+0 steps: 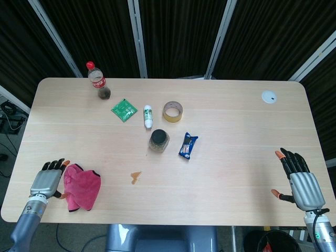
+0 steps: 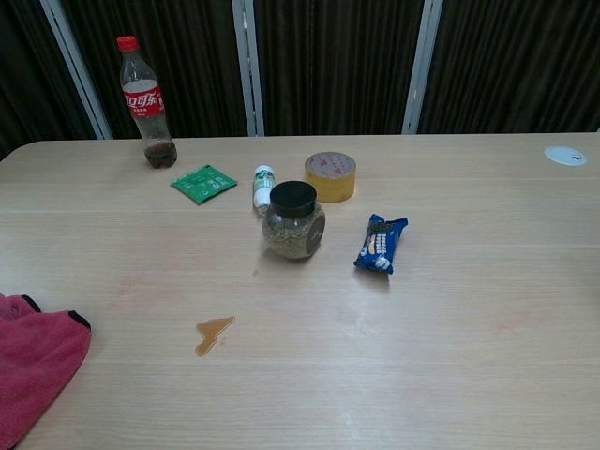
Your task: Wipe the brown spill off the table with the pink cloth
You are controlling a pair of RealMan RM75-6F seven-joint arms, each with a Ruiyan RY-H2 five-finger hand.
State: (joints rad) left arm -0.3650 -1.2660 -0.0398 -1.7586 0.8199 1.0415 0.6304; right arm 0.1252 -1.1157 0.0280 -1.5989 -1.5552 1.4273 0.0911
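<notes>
Overhead and chest-level views of a light wooden table (image 1: pixel 236 157) backed by dark curtain panels. The pink cloth (image 1: pixel 82 187) lies crumpled near the front left corner of the table; in the chest view only part of it (image 2: pixel 33 361) shows at the lower left edge of the frame. The brown spill (image 1: pixel 136 177) is a small puddle on bare wood to the right of the cloth and apart from it, in front of the jar; the chest view shows it (image 2: pixel 213 332) as an irregular amber patch. The left hand (image 1: pixel 49 179) sits just beside the cloth's left edge, fingers spread and grasping nothing; whether its thumb tip touches the fabric cannot be told. The right hand (image 1: pixel 298 178) is over the front right edge of the table, well apart from all objects, fingers extended and released. Further back stand a cola bottle (image 1: pixel 97 81) near the rear left, a green sachet (image 1: pixel 124 109), a small white bottle (image 1: pixel 148 116) lying on its side, a roll of tape (image 1: pixel 173 111), a black-lidded jar (image 1: pixel 158 140) with granular contents, and a blue snack packet (image 1: pixel 187 145) just right of the jar. A white disc (image 1: pixel 269 96) lies near the rear right corner.
</notes>
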